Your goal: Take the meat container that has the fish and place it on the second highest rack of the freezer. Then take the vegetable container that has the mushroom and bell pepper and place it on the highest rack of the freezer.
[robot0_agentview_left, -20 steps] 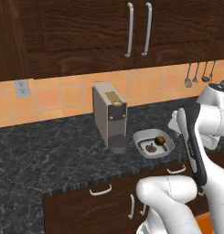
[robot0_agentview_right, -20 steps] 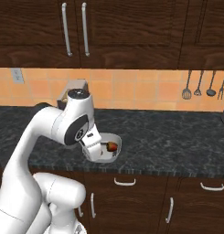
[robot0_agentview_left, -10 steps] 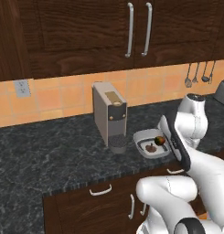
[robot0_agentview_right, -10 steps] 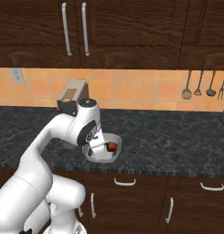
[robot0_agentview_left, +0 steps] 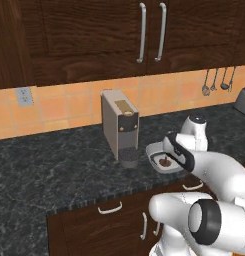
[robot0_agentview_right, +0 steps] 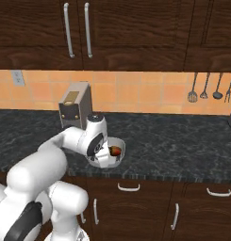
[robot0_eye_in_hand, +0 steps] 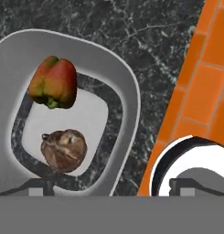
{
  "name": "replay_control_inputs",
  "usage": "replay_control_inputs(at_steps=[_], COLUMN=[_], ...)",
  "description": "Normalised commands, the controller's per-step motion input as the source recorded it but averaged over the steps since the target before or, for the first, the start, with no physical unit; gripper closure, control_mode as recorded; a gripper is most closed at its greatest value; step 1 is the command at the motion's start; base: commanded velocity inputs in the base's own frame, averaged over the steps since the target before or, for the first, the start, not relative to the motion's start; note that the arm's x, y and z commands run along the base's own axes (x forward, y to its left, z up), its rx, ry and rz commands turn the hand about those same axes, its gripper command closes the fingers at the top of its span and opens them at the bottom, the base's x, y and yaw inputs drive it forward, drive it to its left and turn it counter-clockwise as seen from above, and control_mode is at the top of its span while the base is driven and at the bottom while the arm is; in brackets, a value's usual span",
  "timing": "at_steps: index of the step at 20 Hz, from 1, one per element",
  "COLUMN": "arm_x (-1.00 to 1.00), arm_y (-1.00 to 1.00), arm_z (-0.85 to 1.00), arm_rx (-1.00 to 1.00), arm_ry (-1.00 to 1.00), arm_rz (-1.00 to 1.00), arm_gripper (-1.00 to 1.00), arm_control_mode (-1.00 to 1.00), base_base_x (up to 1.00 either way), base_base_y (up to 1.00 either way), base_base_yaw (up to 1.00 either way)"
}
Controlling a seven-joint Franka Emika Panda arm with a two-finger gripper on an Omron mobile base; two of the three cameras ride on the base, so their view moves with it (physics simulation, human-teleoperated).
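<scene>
On the dark speckled counter (robot0_agentview_left: 54,165), close to its front edge, rests the vegetable container (robot0_eye_in_hand: 127,82), a rounded-square white-grey vessel with a thick rim. Inside it lie the bell pepper (robot0_eye_in_hand: 54,82), red with a green stem end, and the mushroom (robot0_eye_in_hand: 64,150), a round brown lump; the two sit near each other but apart, the pepper toward the far side of the well in the hand view. The gripper (robot0_eye_in_hand: 109,187) hangs directly above the container, looking straight down into it, with its two fingers spread wide and holding nothing; one dark fingertip (robot0_eye_in_hand: 40,186) shows over the container's near rim, the other (robot0_eye_in_hand: 189,185) past the counter's edge. From the left base view the container (robot0_agentview_left: 155,150) is partly hidden by the white arm, with the mushroom (robot0_agentview_left: 165,161) visible in it; from the right base view the pepper (robot0_agentview_right: 115,150) shows just past the wrist. Beside the container, toward the arm's left, stands a beige coffee machine (robot0_agentview_left: 119,127) with a dark drip tray beneath its spout. Behind runs an orange tiled backsplash (robot0_agentview_right: 136,94), with utensils (robot0_agentview_right: 209,89) hanging on it and dark wooden cabinets (robot0_agentview_left: 144,35) above.
</scene>
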Motion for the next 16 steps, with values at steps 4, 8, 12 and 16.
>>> replay_control_inputs(at_steps=[4, 8, 12, 16], arm_x=[0.15, 0.12, 0.33, 0.33], arm_y=[-0.04, -0.08, -0.04, 0.00], arm_z=[-0.37, -0.39, -0.34, -0.10], arm_rx=[0.03, 0.01, 0.00, 0.00], arm_ry=[0.00, 0.00, 0.00, 0.05], arm_rz=[-0.07, -0.05, -0.04, -0.02], arm_gripper=[-1.00, -1.00, -1.00, -1.00], arm_control_mode=[-1.00, -1.00, -1.00, -1.00], base_base_x=[0.00, 0.00, 0.00, 0.00], base_base_y=[0.00, 0.00, 0.00, 0.00], base_base_yaw=[0.00, 0.00, 0.00, 0.00])
